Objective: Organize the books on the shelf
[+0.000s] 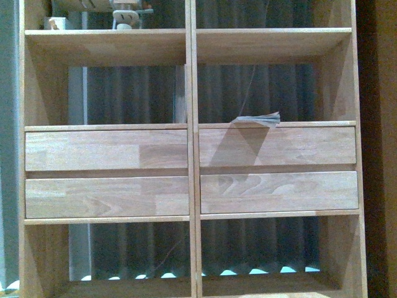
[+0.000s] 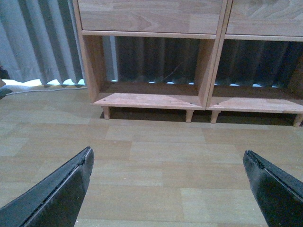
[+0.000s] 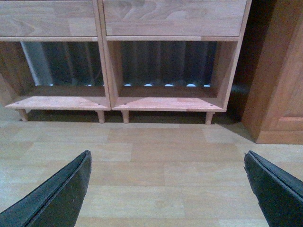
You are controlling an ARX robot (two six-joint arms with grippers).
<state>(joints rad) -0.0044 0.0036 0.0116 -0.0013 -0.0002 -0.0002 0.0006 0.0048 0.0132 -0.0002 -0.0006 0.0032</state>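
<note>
A: Two-handed yet clutching nothing: hovering with left gripper point(image 2: 166, 152) and right gripper point(image 3: 167, 154) spread wide over the floor point(image 2: 156, 127), facing the shelf point(image 1: 191, 155) at twelve o'clock.

B: Spotting something thin, probably the paperback point(image 1: 255, 119), lying flat above the drawers point(image 1: 279, 146) toward two o'clock, with a lifted corner. Seeing the teal book too.

A: Risking knocking it off while reaching in, or creasing it while pinching.

B: Also risking clipping the darker cabinet point(image 3: 284, 71) at three o'clock.

A furnished, home-like room: a light-wood shelving unit point(image 1: 192, 155) before grey pleated curtains point(image 1: 260, 93), a wood-look plank floor point(image 2: 156, 156), a darker wooden cabinet point(image 3: 284, 71) alongside.
</note>
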